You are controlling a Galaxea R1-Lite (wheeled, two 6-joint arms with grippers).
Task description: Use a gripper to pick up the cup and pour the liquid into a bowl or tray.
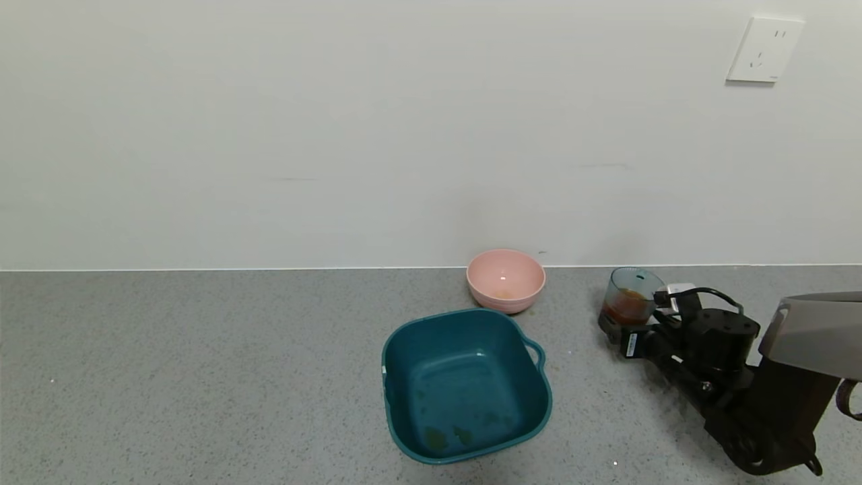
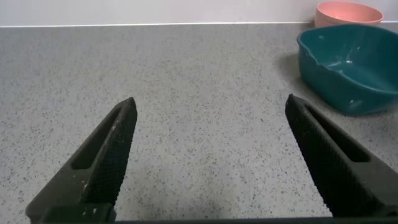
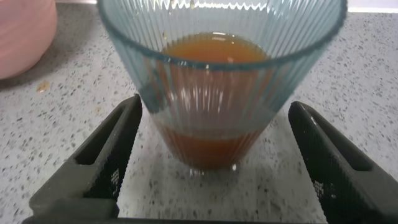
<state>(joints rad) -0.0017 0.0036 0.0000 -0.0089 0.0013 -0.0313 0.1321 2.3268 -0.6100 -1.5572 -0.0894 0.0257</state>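
Grey speckled table (image 1: 202, 377) against a white wall: the cup (image 1: 629, 297), upright and holding red-brown liquid (image 3: 208, 134), stands between the right pincer's (image 3: 211, 162) wide-open fingers, ungripped, at three o'clock from the pink bowl (image 1: 506, 279). The left pincer (image 2: 211, 162) hangs open, idle.

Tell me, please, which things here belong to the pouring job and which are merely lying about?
Belonging to the job:
- right gripper, open around the cup
- cup
- reddish-brown liquid in it
- pink bowl

Lying about:
- teal tub
- left gripper, open over bare counter
- wall socket
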